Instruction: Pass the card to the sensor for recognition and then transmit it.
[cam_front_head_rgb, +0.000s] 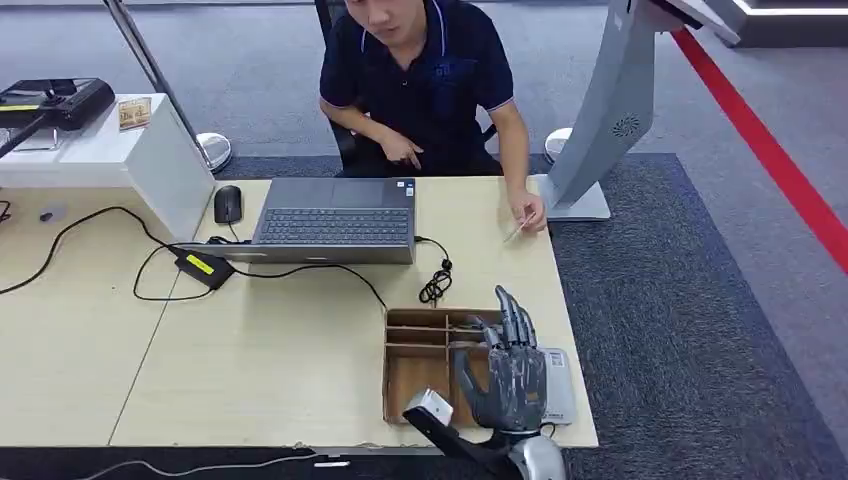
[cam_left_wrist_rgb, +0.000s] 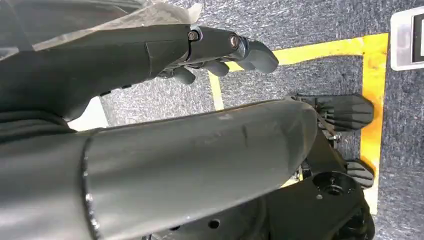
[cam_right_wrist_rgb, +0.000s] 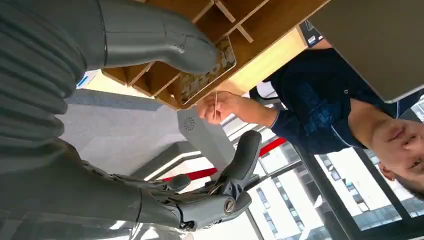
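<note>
Fingers, right hand: raised over the near right corner of the table, fingers partly bent and apart, pointing away from the robot, thumb out to the side; nothing in them.
Fingers, left hand: hanging beside the robot's body above the floor, open and nearly straight, gripping nothing that I can see.
Card: thin pale sliver pinched in the person's hand at the far right edge of the table; seen edge-on in the right wrist view.
Key relation: card lies straight ahead of the right fingertips, further out across the table and slightly right. Its long axis runs roughly diagonal, low end toward the robot. Right hand clearly the nearer; left is well apart and low.
Under the hand: wooden divider tray, open compartments, with a flat grey device just beside it on the right, probably the sensor, though too hidden to be sure.
Step, as I judge it: receiving the card; not yet taken.
Open room: bare tabletop between tray and the person's hand.
Edges: table's right edge close to the reach line; black cable coil and laptop to the left, far side.
Risk: thin card, easy to fumble at handover.
</note>
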